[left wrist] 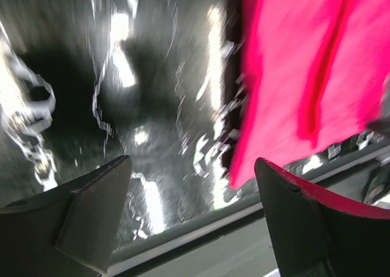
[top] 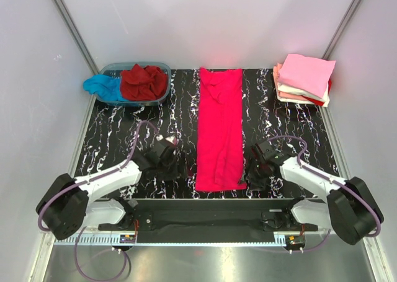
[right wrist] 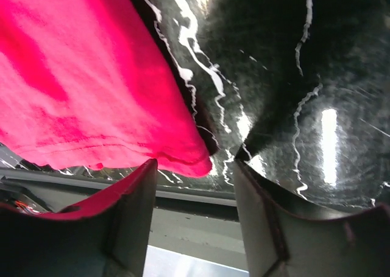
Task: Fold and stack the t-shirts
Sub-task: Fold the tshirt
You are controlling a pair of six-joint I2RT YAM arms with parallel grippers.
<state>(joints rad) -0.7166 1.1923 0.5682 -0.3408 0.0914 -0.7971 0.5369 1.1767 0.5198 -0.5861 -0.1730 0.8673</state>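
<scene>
A bright pinkish-red t-shirt (top: pixel 219 126) lies folded into a long narrow strip down the middle of the black marbled table (top: pixel 111 145). My left gripper (top: pixel 175 165) is open and empty, just left of the strip's near end; the shirt's corner (left wrist: pixel 286 106) shows ahead of its jaws. My right gripper (top: pixel 249 170) is open and empty, just right of the near end, with the shirt's hem corner (right wrist: pixel 183 155) between and beyond its jaws. A dark red tee (top: pixel 144 81) and a turquoise tee (top: pixel 102 87) lie crumpled in the tub.
A clear blue-tinted tub (top: pixel 162 67) stands at the far left. A stack of folded shirts, pale pink on top (top: pixel 305 76), sits at the far right. Grey walls close in both sides. The table's near edge (right wrist: pixel 201 195) runs just below both grippers.
</scene>
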